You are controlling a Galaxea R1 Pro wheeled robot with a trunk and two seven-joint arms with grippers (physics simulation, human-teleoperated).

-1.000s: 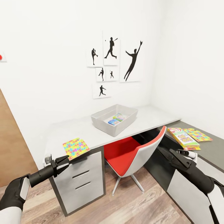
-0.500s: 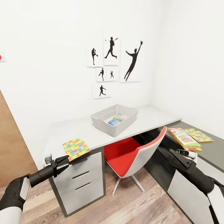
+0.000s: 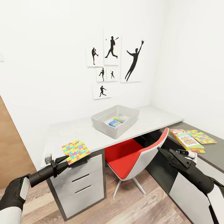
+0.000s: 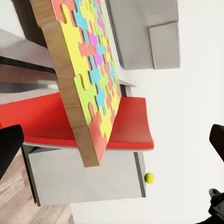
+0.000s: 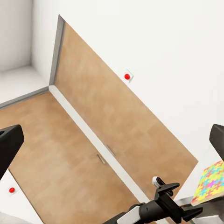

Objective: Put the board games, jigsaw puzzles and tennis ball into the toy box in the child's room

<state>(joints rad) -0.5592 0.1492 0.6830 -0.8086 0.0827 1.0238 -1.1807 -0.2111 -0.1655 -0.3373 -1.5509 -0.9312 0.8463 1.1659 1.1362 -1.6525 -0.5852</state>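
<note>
Already close to the desk (image 3: 93, 132), I hold my left pincer (image 3: 63, 161) with its fingers apart and empty, just short of the near jigsaw puzzle (image 3: 75, 151) that lies at the desk's near left corner. My right pincer (image 3: 165, 155), fingers also apart and empty, hangs beside the red and white chair (image 3: 133, 158), near the lower dark desk (image 3: 214, 152) on the right.

As I judge it, the puzzle is the trouble: thin and flat, with one edge at or slightly past the desk's rim. A push from my left pincer could slide it off onto the wood floor (image 3: 124, 205), or skid it farther along instead of lifting it. My right arm could also knock the chair, which juts out between both desks.

From my left wrist the same puzzle (image 4: 91, 70) looms right ahead between my fingers, its wooden edge towards me, and a small tennis ball (image 4: 149, 177) sits well beyond it against the white.

The toy box (image 3: 115, 120) stands mid-desk, well beyond my left pincer, with what look like two small colourful boxes already inside. A green and white board game (image 3: 186, 139) and the second jigsaw puzzle (image 3: 201, 137) lie on the lower desk, just beyond my right pincer.
</note>
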